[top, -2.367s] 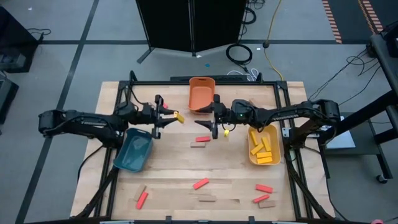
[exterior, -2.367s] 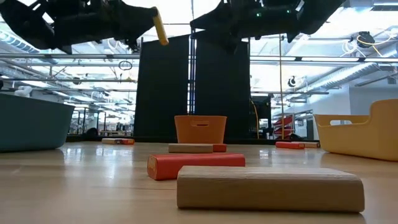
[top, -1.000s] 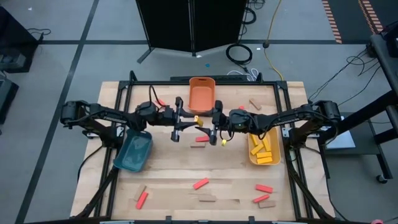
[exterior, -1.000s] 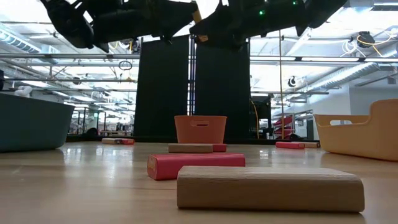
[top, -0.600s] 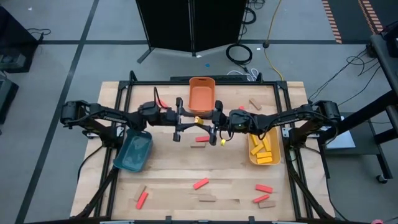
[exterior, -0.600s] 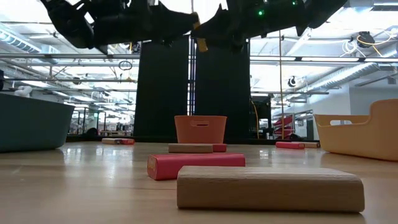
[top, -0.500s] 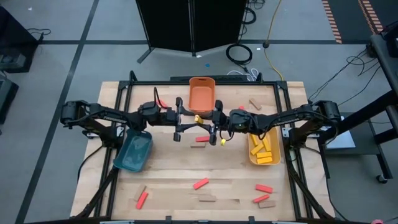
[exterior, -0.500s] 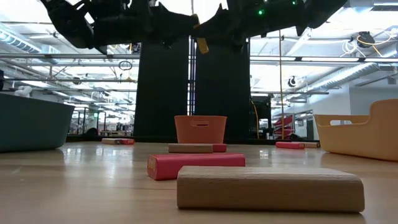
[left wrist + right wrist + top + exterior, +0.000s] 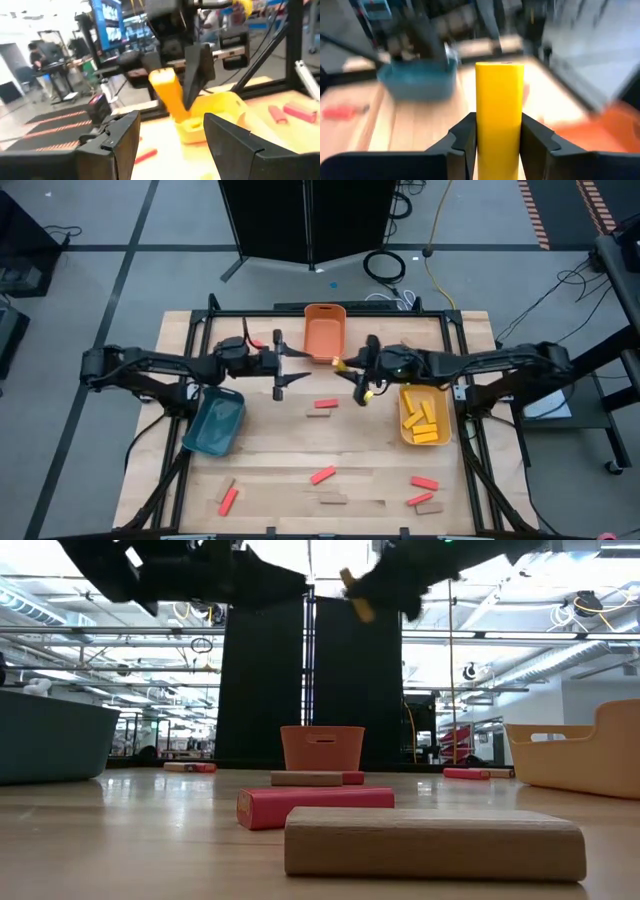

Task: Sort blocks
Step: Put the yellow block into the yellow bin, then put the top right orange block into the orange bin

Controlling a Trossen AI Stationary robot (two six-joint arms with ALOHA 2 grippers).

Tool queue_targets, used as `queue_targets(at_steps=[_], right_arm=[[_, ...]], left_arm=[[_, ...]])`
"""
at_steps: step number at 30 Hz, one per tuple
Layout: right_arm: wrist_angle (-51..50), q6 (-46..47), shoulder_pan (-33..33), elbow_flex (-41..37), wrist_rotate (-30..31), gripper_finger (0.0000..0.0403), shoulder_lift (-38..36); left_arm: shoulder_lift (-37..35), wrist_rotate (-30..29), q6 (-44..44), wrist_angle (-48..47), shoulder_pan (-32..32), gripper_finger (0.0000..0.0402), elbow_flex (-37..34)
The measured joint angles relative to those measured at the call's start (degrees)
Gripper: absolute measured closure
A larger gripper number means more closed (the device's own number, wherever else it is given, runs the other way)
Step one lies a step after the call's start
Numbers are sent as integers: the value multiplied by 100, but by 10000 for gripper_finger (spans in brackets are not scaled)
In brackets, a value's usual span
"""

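Observation:
A yellow block [image 9: 337, 364] hangs in the air in front of the orange bin [image 9: 324, 332], with my right gripper [image 9: 344, 368] shut on it. In the right wrist view the block [image 9: 499, 95] stands out past the fingers. My left gripper [image 9: 298, 366] hovers just left of it, open, with nothing between its fingers [image 9: 116, 137]. In the left wrist view the block [image 9: 168, 95] shows ahead, apart from the left fingers. Red and tan blocks [image 9: 324, 408] lie flat on the table below. My right gripper pinches the yellow block's two long sides [image 9: 499, 132] between its two fingers, at one end of the block. The fingers come about level from the table's right. The block's free end [image 9: 499, 70] sticks out past the fingertips. It hangs tilted, clear of the table [image 9: 355, 595].
The teal bin [image 9: 215, 423] stands at the left and the yellow bin [image 9: 424, 415], with several yellow blocks in it, at the right. More red and tan blocks [image 9: 322, 475] lie along the near part of the table, and two lie near the far right corner [image 9: 408, 346].
My left gripper has moved a little toward the table's right edge, opened and let go of the yellow block. My right gripper has shut on the block and carried it a little toward the right and far edges, clear of the table.

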Motion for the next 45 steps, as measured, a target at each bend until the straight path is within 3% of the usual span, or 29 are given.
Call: queue_targets(at_steps=[4,11,19,25,30,38,45], right_arm=[[-2016,1359,-15,42,-206,306,-322],[-4985,3747,330,43,-1363,306,-436],[-7132,5601,866,43,-1384,305,-437],[-7523,6191,887,43,-786,302,-436],[-7570,6598,847,43,-626,273,-436],[-7717,6656,834,43,-673,214,-436],[-7480,6415,860,43,-347,201,-436]], left_arm=[[-304,-45,86,-466,62,185,2],[-234,-87,128,-651,83,185,2],[-134,-149,83,-441,195,184,0],[-116,-147,-30,-371,192,184,0],[-116,-147,-66,-397,192,184,0],[-116,-148,-66,-672,192,184,0],[-220,-418,-188,-1334,207,185,0]])
